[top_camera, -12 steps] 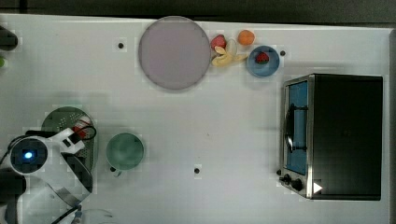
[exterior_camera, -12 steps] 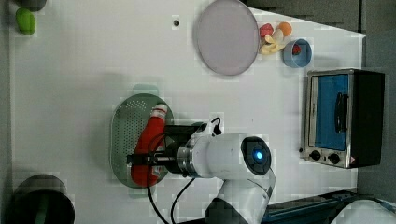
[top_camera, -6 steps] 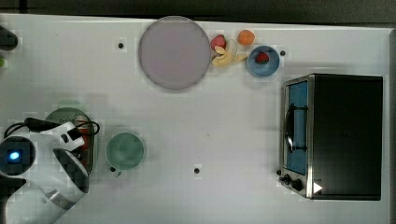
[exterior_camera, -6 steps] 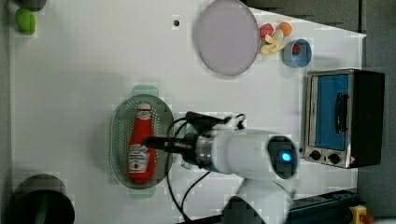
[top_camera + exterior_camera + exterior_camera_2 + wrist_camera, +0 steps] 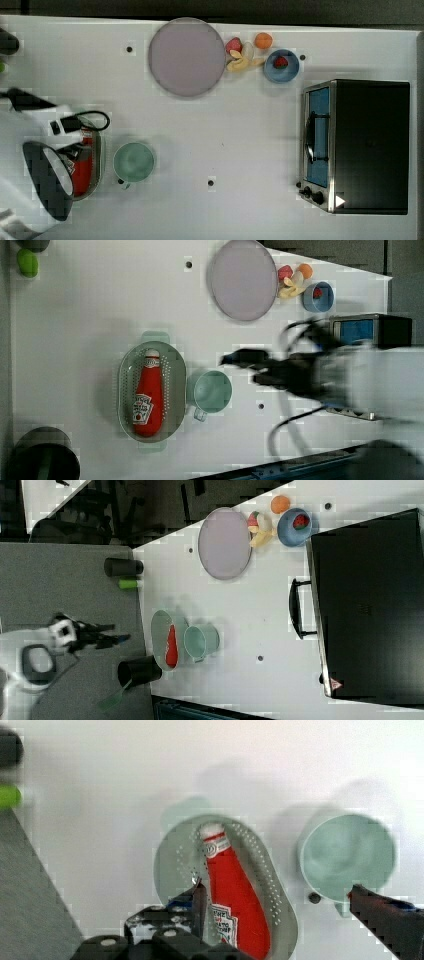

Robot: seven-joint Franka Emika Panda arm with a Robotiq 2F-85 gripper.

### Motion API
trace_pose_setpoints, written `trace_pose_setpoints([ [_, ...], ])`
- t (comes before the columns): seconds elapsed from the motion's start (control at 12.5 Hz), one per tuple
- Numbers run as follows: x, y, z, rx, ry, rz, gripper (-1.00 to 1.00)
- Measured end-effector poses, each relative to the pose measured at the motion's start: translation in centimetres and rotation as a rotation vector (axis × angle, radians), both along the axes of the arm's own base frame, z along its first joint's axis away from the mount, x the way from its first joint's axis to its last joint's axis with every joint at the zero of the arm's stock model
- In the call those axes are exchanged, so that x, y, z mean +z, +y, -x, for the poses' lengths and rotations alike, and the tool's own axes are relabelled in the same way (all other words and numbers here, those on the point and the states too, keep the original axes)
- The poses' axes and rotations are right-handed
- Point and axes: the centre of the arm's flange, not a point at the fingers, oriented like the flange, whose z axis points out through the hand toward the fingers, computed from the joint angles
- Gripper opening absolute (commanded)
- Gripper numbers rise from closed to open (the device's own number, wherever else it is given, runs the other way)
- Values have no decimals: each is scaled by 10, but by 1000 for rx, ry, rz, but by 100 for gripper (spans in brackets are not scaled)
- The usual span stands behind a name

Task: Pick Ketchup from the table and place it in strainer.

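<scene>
The Ketchup [image 5: 146, 392] is seen lying flat lengthwise inside the strainer [image 5: 175, 371], cap end near one rim, fitted to the oval. The end effector [image 5: 280, 897] is spread wide, empty, held clear above; placement is judged done.

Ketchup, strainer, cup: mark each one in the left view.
Ketchup [image 5: 146, 397], left view, red body above the label.
Strainer [image 5: 176, 372], left view, holed wall beside the bottle.
Cup [image 5: 212, 391], left view, inside bottom.
</scene>
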Motion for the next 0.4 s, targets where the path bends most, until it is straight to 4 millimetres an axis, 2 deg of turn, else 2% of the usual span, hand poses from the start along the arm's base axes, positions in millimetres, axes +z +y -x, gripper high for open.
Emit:
trace_pose_setpoints([
  [0.16, 60, -40, -19, -81, -12, 9, 100],
  [0.4, 124, -132, -44, -245, 16, 11, 100],
])
